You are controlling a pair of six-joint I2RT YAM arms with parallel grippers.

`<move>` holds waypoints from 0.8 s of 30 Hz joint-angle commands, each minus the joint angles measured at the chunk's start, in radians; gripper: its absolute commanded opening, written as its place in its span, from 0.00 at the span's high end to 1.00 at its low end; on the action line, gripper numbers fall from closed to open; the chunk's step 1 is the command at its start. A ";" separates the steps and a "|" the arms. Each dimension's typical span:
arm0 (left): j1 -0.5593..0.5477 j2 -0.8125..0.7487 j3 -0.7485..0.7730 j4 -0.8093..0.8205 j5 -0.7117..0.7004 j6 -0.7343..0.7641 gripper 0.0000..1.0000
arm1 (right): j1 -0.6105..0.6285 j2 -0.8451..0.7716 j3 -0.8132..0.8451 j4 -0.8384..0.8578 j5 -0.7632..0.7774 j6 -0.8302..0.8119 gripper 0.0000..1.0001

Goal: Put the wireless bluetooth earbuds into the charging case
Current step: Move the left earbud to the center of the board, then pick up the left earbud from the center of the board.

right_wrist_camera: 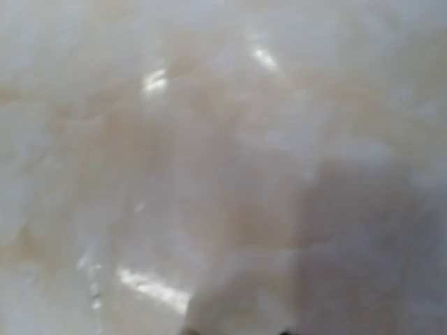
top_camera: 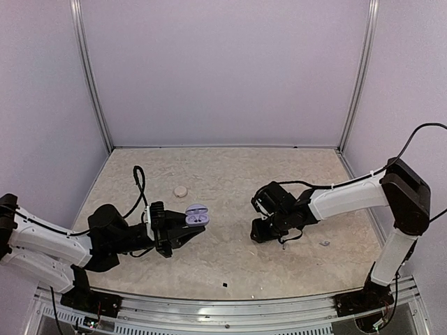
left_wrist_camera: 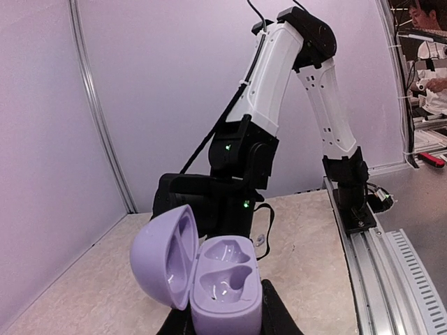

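Observation:
My left gripper point(top_camera: 183, 230) is shut on the base of an open lilac charging case point(top_camera: 197, 214) and holds it above the table. In the left wrist view the case point(left_wrist_camera: 225, 286) has its lid swung to the left, and both sockets are empty. A tiny pale earbud point(left_wrist_camera: 260, 239) lies on the table beside my right gripper point(top_camera: 265, 234). Another earbud point(top_camera: 325, 243) lies further right. My right gripper points down at the table. Its wrist view shows only blurred tabletop, so its jaws cannot be read.
A small round beige pebble-like case point(top_camera: 180, 190) lies on the table behind the left gripper. A dark speck point(top_camera: 225, 285) sits near the front edge. Lilac walls enclose the marbled table point(top_camera: 223, 174) on three sides.

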 commanded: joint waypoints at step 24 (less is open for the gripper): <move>-0.003 0.000 -0.001 0.021 0.004 0.002 0.96 | -0.064 -0.238 -0.119 -0.266 0.000 -0.070 0.57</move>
